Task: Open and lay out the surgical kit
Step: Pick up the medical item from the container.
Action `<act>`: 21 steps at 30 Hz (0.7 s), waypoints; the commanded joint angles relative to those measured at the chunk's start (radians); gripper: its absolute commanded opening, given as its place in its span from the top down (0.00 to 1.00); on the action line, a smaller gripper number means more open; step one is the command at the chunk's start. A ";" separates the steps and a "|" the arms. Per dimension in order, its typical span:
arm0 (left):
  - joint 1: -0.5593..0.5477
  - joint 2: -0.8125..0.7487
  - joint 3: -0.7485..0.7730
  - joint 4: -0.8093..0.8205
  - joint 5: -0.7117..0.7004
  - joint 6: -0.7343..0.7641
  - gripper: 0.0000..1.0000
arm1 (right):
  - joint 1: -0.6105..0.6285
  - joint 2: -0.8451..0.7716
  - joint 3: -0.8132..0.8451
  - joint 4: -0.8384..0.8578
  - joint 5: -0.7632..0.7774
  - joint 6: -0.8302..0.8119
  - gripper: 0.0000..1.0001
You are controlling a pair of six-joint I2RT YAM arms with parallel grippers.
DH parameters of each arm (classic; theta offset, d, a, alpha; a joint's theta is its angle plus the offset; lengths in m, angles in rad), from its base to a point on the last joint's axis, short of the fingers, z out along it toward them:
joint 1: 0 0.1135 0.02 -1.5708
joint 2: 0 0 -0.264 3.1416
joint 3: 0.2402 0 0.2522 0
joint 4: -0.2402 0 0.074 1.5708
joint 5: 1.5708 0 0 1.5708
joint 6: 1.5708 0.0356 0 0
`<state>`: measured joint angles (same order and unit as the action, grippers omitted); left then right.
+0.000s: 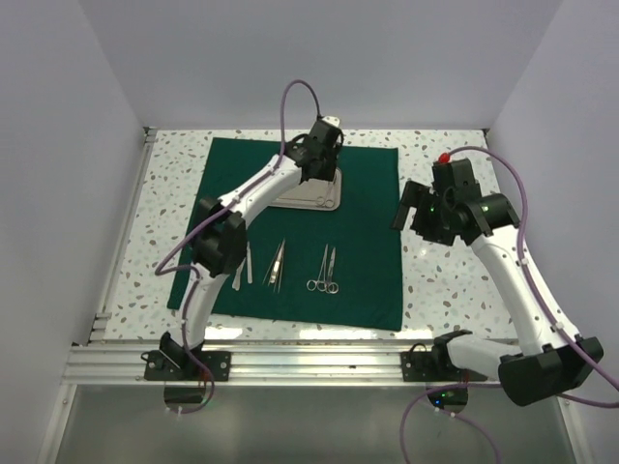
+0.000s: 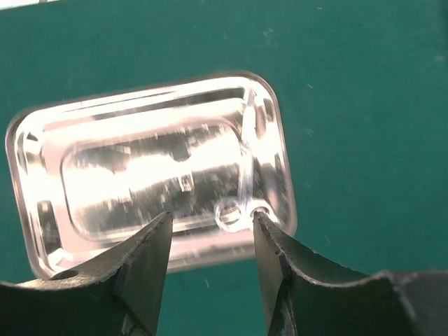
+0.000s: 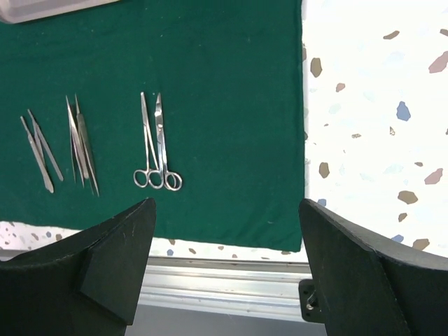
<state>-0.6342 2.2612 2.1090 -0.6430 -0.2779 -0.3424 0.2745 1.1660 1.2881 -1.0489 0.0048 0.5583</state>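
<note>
Left tool (image 2: 210,224) over tray (image 2: 140,161), scissors (image 3: 162,150) nearby

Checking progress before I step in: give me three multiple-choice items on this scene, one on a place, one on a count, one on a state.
1. Where is the tray? A) on the cloth B) off the cloth C) held aloft
2. Ring-handled instruments lying on the cloth? A) one B) two C) four
3. Right end effector? A) open, empty B) shut on the cloth C) shut on the tray
Key: 1A, green cloth surrounds it; 2B, one pair lies side by side; 3A, its jaws stand wide with nothing between.
</note>
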 commanded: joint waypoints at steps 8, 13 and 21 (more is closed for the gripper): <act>0.010 0.185 0.132 0.069 0.022 0.167 0.46 | -0.003 0.100 0.132 -0.074 0.093 -0.031 0.13; 0.008 0.244 0.164 0.088 0.046 0.175 0.46 | -0.003 0.112 0.129 -0.097 0.100 -0.031 0.13; 0.008 0.304 0.171 0.114 0.065 0.174 0.45 | -0.003 0.133 0.122 -0.091 0.106 -0.026 0.13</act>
<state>-0.6285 2.5431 2.2360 -0.5766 -0.2276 -0.1890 0.2737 1.2892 1.3808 -1.1282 0.0906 0.5415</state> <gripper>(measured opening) 0.547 0.869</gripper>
